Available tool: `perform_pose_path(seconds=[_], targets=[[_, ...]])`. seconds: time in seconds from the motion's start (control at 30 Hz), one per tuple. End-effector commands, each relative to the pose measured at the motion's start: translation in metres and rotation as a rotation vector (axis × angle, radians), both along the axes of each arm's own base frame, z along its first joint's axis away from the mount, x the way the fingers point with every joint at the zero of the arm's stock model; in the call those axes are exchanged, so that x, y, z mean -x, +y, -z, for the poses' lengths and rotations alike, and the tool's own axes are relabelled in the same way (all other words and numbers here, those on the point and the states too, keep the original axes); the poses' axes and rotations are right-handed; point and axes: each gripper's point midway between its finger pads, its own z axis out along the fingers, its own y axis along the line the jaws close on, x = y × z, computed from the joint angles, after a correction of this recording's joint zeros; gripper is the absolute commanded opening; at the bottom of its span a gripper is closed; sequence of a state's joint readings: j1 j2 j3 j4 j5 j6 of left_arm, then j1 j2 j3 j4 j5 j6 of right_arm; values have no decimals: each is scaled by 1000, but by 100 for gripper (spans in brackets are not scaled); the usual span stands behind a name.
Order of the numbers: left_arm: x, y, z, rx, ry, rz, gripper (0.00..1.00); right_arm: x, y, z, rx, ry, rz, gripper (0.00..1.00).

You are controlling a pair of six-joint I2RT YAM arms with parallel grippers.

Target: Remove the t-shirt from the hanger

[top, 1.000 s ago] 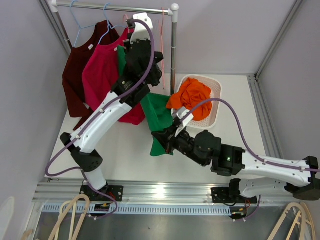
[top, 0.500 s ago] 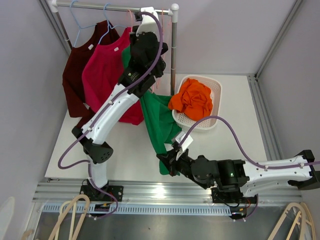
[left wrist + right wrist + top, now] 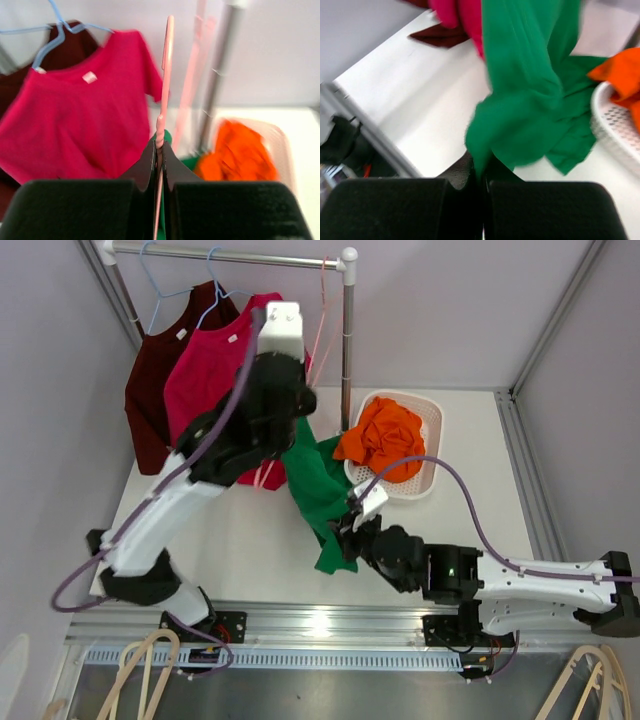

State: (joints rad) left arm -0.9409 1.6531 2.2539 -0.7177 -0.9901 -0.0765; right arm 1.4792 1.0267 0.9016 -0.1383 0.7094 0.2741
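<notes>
Now green t-shirt (image 3: pixel 520 100) inside right tool (image 3: pixel 480 170), pink hanger (image 3: pixel 165 75) inside left tool (image 3: pixel 159 150).

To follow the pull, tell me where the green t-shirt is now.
Top view, centre: the green t-shirt drapes down from beside the left gripper to the right gripper, which pinches its lower edge, just left of the basket.

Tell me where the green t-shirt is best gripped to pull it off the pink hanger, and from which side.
Probably its lower edge, approached from the near side. The green t-shirt hangs slack from the pink hanger clamped in the left gripper, its loose bottom trailing nearward; the right gripper pinches a fold there.
</notes>
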Motion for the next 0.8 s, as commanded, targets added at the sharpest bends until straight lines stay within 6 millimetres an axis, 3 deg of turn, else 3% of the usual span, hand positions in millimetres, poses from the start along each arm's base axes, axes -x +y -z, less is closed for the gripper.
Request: perform_pose_path(seconds=[0.0,0.07,0.17,0.2,0.3,0.33,0.43,0.47,0.53,0.57,0.67,0.7,0.77], targets=[[67,9,-9,174,36,170,1,-30,-9,-52,-101,-47,41,0],[81,5,12,175,102,226,1,-45,-14,-49,-67,-36,72,0],[103,11,21,204,130,316,1,-71,-20,-50,-49,-12,120,0],[113,24,10,243,105,339,1,-84,-27,-48,-32,-3,154,0],[124,35,3,273,74,385,1,-98,-26,-78,-70,-28,151,0],[131,47,-5,289,48,396,1,-103,-28,-105,-110,-58,160,0],[135,66,-14,308,5,371,1,-116,-31,-146,-125,-150,182,0],[133,73,-15,303,-3,336,1,-121,-32,-174,-161,-191,199,0],[131,81,-13,293,-12,297,1,-125,-40,-208,-177,-271,225,0],[128,88,-13,293,-19,256,1,-123,-47,-242,-255,-325,241,0],[125,87,-2,288,-6,230,1,-119,-63,-295,-318,-467,263,0],[124,87,0,288,-3,222,1,-116,-72,-325,-368,-511,282,0],[121,86,10,278,12,197,1,-114,-83,-354,-380,-593,313,0]])
